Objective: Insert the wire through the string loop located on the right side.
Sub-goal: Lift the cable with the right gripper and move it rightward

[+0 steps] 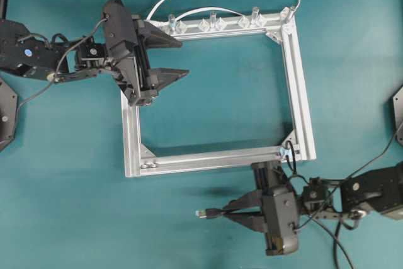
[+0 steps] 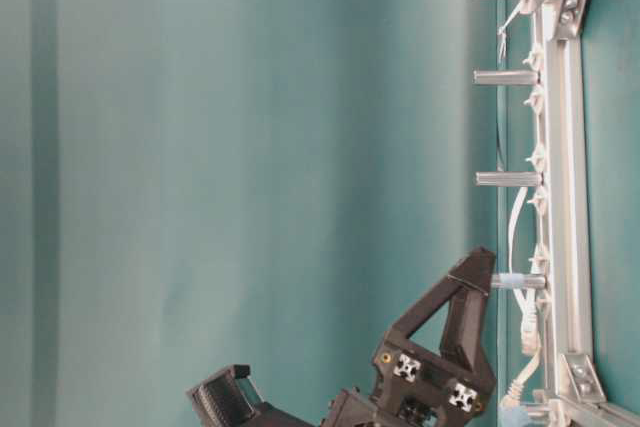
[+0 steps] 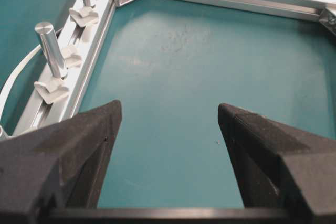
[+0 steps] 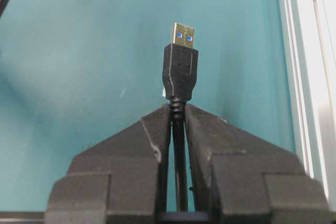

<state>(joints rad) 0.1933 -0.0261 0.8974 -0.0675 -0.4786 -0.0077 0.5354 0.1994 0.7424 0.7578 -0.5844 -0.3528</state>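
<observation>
The light, limp wire (image 4: 180, 72) was clamped just behind its stiff plug by the right gripper (image 4: 177, 109), judged the best hold for threading.

Overall light: bright, even and diffuse in all four views, apparently from above.
Shadows: in the overhead view a soft dark patch lies on the teal table surface (image 1: 75, 206) just beside the black right gripper (image 1: 234, 209); a faint one runs inside the square silver aluminium frame (image 1: 302, 92).
Glare: the frame's rails wash out nearly white in the right wrist view; a pale sheen sits on the table in the left wrist view.
Focus: the black foam-padded fingers (image 3: 79, 150) of the left gripper are soft; the black cable's metal-tipped plug (image 4: 181, 66) is sharp.
Orientation: the table-level view appears turned on its side.
</observation>
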